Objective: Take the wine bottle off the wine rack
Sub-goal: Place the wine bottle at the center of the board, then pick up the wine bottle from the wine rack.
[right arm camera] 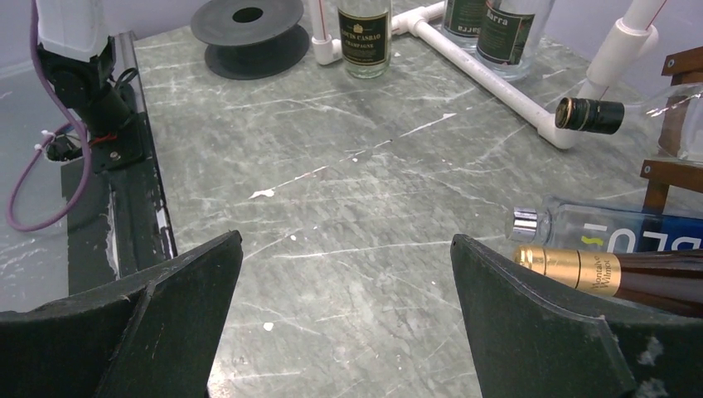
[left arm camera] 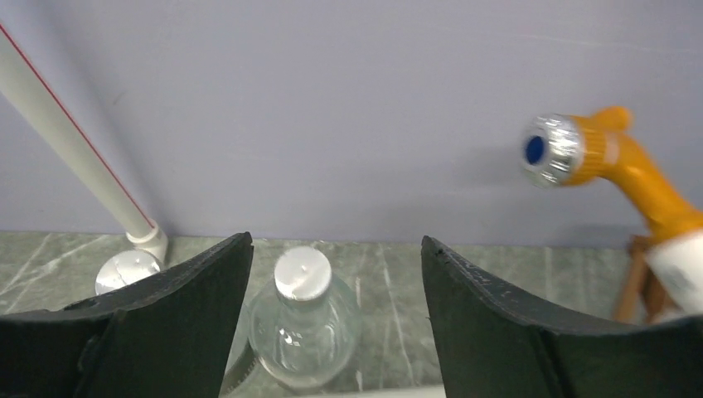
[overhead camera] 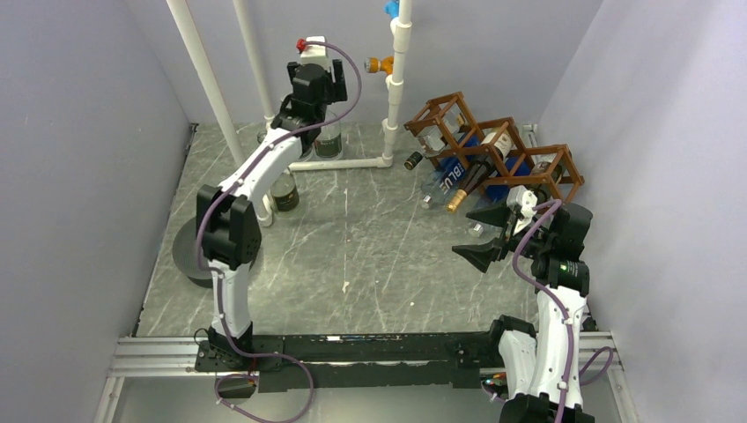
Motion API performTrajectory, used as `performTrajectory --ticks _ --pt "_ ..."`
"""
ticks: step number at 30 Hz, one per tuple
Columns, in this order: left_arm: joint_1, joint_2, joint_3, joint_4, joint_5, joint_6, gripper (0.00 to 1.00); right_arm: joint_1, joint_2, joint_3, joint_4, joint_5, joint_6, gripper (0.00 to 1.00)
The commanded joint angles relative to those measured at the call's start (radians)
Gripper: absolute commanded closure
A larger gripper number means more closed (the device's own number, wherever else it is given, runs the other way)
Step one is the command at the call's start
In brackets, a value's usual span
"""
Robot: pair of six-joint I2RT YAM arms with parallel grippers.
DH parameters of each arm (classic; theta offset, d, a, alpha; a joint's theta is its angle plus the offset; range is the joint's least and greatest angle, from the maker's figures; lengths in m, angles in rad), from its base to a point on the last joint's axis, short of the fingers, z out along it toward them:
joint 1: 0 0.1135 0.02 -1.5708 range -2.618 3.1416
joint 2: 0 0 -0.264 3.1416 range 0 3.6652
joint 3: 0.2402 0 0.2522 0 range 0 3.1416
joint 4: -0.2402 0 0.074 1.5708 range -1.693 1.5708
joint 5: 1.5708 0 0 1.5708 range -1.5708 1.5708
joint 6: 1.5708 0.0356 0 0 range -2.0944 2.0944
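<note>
Our right gripper (right arm camera: 346,240) gapes wide and empty, just short of the wine bottle (right arm camera: 605,278), whose gold neck juts from the rack (overhead camera: 525,146). Our left gripper (left arm camera: 336,240) is spread above a clear bottle (left arm camera: 303,319), gripping nothing. We risk pinching the blue bottle (right arm camera: 580,225) just beside, or dragging the rack. A pipe (right arm camera: 489,79) bounds the far side; bare table (right arm camera: 332,166) gives pull-out room.

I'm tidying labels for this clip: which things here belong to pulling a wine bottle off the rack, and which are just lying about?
Job: wine rack; gold-foil bottle, blue-labelled bottle and dark-capped bottle lying at it.
Lying about: black spool; white pipe frame; orange valve; upright labelled bottles by the pipes.
</note>
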Motion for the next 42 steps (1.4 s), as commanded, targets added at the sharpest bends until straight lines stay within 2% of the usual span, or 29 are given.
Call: performTrajectory --ticks 1,6,15,21,25,31,38,42 --pt "-0.002 -0.186 -0.101 0.038 0.195 -0.03 0.18 -0.006 -0.011 0.009 -0.005 -0.029 -0.039 0.01" --pt "-0.002 -0.282 -0.171 -0.01 0.387 -0.074 0.12 -0.005 -0.015 0.009 -0.008 -0.028 -0.044 0.01" --pt "-0.003 -0.368 -0.207 -0.201 0.706 -0.171 0.11 -0.016 -0.018 0.012 -0.027 -0.024 -0.063 0.01" --pt "-0.014 -0.478 -0.349 -0.235 0.805 -0.189 0.11 -0.027 -0.003 0.016 -0.048 -0.023 -0.085 0.01" --pt "-0.037 -0.549 -0.436 -0.261 0.852 -0.151 0.11 -0.04 0.022 0.024 -0.082 -0.016 -0.123 0.01" --pt "-0.105 -0.648 -0.592 -0.284 0.851 -0.034 0.1 -0.054 0.101 0.088 -0.306 0.047 -0.33 0.01" --pt "-0.142 -0.713 -0.715 -0.267 0.804 0.035 0.1 -0.053 0.287 0.313 -0.803 0.13 -0.721 0.01" --pt "-0.187 -0.744 -0.752 -0.282 0.785 0.066 0.09 -0.054 0.341 0.438 -0.923 0.19 -0.749 0.0"
